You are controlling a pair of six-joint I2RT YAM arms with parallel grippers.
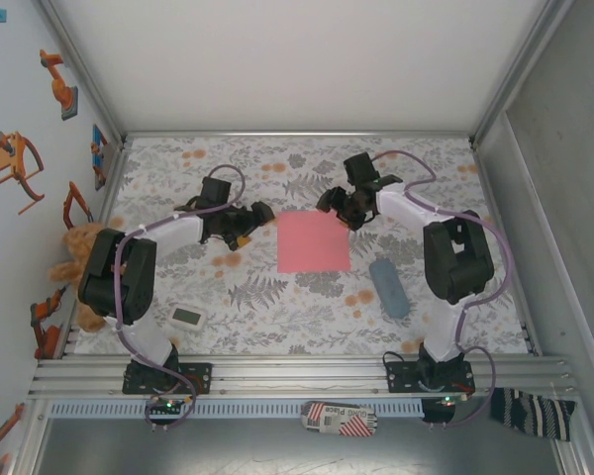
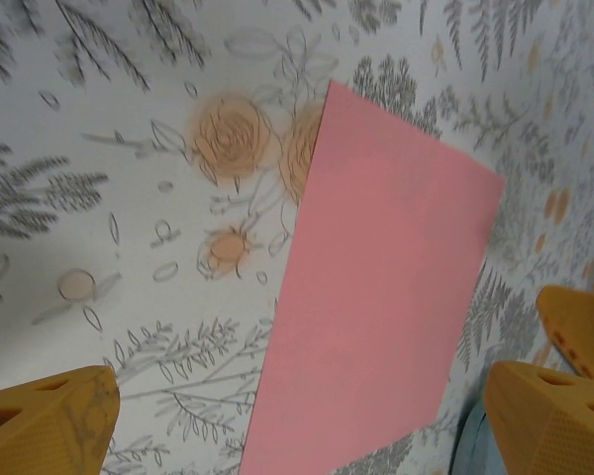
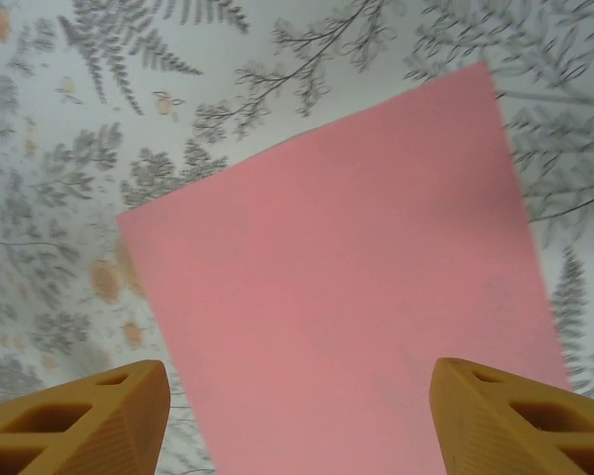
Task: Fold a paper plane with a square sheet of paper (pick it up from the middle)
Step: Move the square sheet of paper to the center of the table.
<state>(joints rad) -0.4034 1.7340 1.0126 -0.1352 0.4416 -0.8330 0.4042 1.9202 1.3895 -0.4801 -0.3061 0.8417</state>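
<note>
The square sheet of paper [image 1: 314, 242] lies flat and unfolded, salmon-pink, in the middle of the floral table. My left gripper [image 1: 261, 212] hovers just off the sheet's far-left corner. In the left wrist view the left gripper [image 2: 302, 396] is open, its orange fingers [image 2: 49, 421] wide apart, with the paper [image 2: 376, 297] below and to the right. My right gripper [image 1: 341, 214] is over the sheet's far-right corner. In the right wrist view the right gripper [image 3: 302, 401] is open above the paper [image 3: 346, 287], its fingers [image 3: 89, 416] straddling the sheet without pinching it.
A grey-blue oblong pouch [image 1: 388, 287] lies right of the sheet, its edge showing in the left wrist view [image 2: 467, 447]. A small white device [image 1: 186, 317] sits near the left arm's base. A stuffed bear [image 1: 74, 252] leans at the table's left edge.
</note>
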